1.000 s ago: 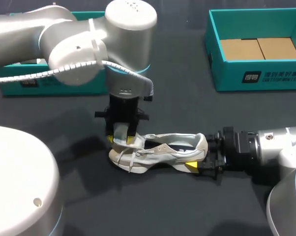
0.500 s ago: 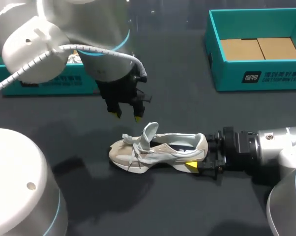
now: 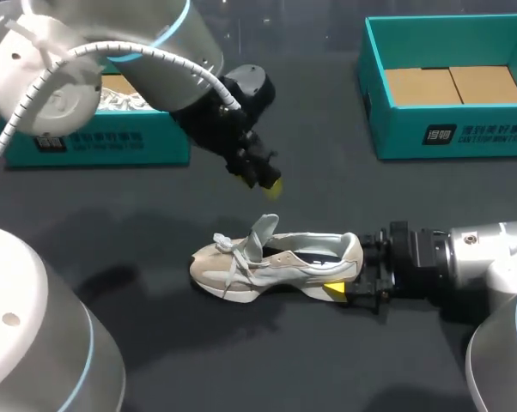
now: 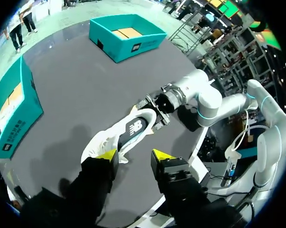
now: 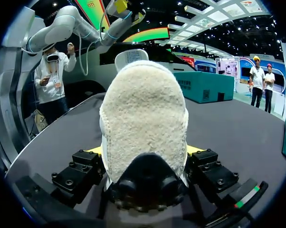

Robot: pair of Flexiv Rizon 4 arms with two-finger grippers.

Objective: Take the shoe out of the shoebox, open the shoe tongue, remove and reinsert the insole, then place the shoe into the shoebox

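A beige and white shoe (image 3: 271,264) lies on its sole in the middle of the dark table, its tongue (image 3: 263,232) standing up. My right gripper (image 3: 353,271) is shut on the shoe's heel; in the right wrist view the fleecy heel (image 5: 143,118) fills the space between that gripper's (image 5: 144,151) fingers. My left gripper (image 3: 263,176) hangs open above and behind the shoe with nothing in it. In the left wrist view this gripper (image 4: 133,156) looks down on the shoe (image 4: 121,137) ahead of its yellow tips.
A teal shoebox (image 3: 374,103) with a cardboard floor stands at the back right, also in the left wrist view (image 4: 126,45). A second teal box (image 3: 95,144) at the back left holds something white. My left arm's shadow falls on the table left of the shoe.
My left gripper has let go of the tongue, risen off the shoe and swung back and to the right. The tongue now stands upright. The right arm has kept still.
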